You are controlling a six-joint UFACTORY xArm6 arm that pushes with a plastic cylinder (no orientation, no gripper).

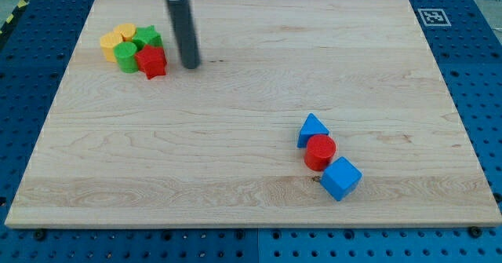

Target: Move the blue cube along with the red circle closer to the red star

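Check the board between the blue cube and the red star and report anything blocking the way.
The red circle touches the blue cube on its star-facing side, but it travels too. Beyond it and the blue triangle against it, bare wood runs to the red star. My tip stands just right of the star.

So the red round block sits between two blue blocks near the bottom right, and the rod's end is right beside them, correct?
Not quite. The red circle does sit between the blue triangular block and the blue cube, but my tip is far off at the camera view's top left, beside the red star.
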